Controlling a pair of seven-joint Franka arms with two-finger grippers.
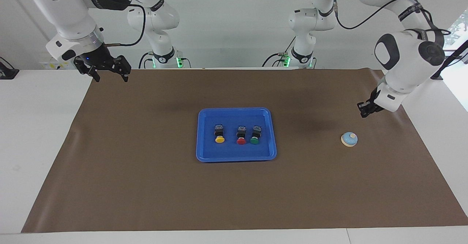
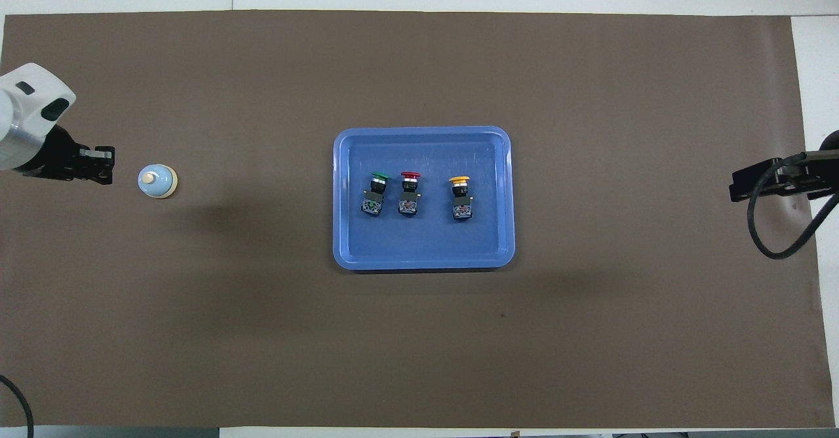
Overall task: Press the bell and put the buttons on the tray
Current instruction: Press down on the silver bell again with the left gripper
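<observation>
With all 3 buttons (image 1: pixel 238 134) on the tray (image 1: pixel 204 134), we ring the bell (image 1: pixel 349 139) next: left hand (image 1: pixel 363 111) pinched empty beside it, right hand (image 1: pixel 109 76) waiting agape, empty.

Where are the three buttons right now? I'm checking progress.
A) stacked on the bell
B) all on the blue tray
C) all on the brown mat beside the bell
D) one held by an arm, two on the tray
B: the yellow button, red button and green button all lie inside the tray.

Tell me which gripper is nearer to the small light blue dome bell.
Left. The left gripper, shut, hangs just beside the bell, toward the left arm's end. The right gripper, open, waits over the table's other end.
</observation>
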